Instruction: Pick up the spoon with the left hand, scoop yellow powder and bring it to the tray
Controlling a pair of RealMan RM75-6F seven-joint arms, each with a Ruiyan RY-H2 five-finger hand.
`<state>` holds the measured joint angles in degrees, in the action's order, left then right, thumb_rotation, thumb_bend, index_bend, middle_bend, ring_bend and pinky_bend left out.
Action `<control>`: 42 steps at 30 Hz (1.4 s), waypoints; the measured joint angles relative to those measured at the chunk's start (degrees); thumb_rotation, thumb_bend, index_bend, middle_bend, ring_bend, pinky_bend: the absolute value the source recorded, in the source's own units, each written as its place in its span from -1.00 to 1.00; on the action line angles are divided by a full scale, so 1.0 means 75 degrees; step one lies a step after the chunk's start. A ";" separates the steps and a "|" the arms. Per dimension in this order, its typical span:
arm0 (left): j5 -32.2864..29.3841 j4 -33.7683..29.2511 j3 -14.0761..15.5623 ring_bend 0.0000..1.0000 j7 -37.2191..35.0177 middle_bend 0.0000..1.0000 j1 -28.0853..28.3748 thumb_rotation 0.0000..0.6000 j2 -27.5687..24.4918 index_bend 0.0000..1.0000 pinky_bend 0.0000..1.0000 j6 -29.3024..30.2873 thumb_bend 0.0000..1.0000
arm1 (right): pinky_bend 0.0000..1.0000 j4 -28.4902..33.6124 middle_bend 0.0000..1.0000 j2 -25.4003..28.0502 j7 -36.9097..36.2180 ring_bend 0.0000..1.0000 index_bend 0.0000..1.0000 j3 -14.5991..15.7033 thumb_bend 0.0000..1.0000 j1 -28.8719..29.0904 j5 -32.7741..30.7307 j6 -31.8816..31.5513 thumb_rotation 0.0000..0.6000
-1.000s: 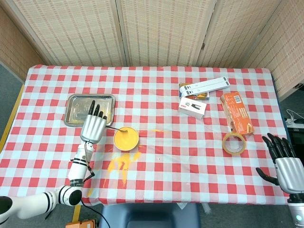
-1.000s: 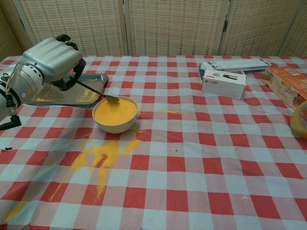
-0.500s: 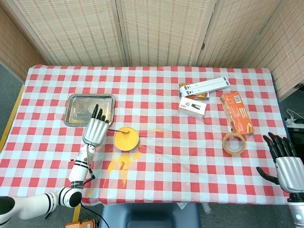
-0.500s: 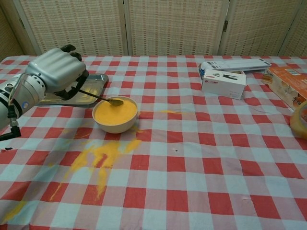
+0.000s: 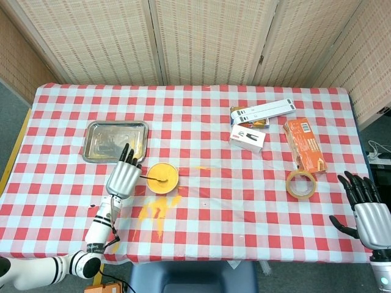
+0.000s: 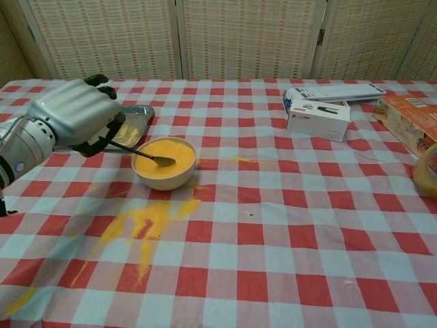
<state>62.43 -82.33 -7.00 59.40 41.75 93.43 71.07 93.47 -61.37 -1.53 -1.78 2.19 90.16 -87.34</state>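
Observation:
My left hand (image 6: 72,119) (image 5: 123,177) grips the handle of a thin metal spoon (image 6: 140,154) just left of the white bowl (image 6: 164,179) (image 5: 162,189). The spoon's bowl (image 5: 161,180) lies on the yellow powder (image 6: 166,154) inside the bowl. The steel tray (image 5: 116,140) (image 6: 134,127) sits behind the hand, with a little yellow powder in it. My right hand (image 5: 365,209) stays open at the table's near right edge, holding nothing.
Spilled yellow powder (image 6: 143,225) (image 5: 156,210) streaks the checked cloth in front of the bowl. Two white boxes (image 5: 255,122), an orange packet (image 5: 303,144) and a tape roll (image 5: 302,184) lie on the right half.
My left hand has drawn back toward the near edge and dropped lower. The spoon's bowl went from the far rim of the bowl down onto the powder.

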 measured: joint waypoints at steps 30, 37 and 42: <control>-0.0457 -0.0309 -0.0091 -0.73 0.2112 -0.19 0.0080 1.00 0.0268 0.80 -1.00 0.0619 0.57 | -1.00 0.0014 -1.00 0.0138 -0.0339 -1.00 -1.00 0.0122 -0.72 0.0008 0.0224 0.0007 1.00; -0.1014 0.0253 -0.0443 -0.72 0.2323 -0.18 0.0278 1.00 0.0552 0.80 -1.00 0.0522 0.58 | -1.00 0.0003 -1.00 0.0160 -0.0400 -1.00 -1.00 0.0097 -0.71 -0.0012 0.0188 -0.0049 1.00; -0.1061 0.0508 -0.0611 -0.71 0.2061 -0.17 0.0382 1.00 0.0593 0.80 -1.00 0.0456 0.58 | -1.00 0.0001 -1.00 0.0167 -0.0419 -1.00 -1.00 0.0086 -0.72 -0.0017 0.0171 -0.0064 1.00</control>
<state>54.47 -78.52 -11.58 74.86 44.61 97.88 74.49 93.47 -60.11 -4.67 -1.14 2.06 91.44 -87.82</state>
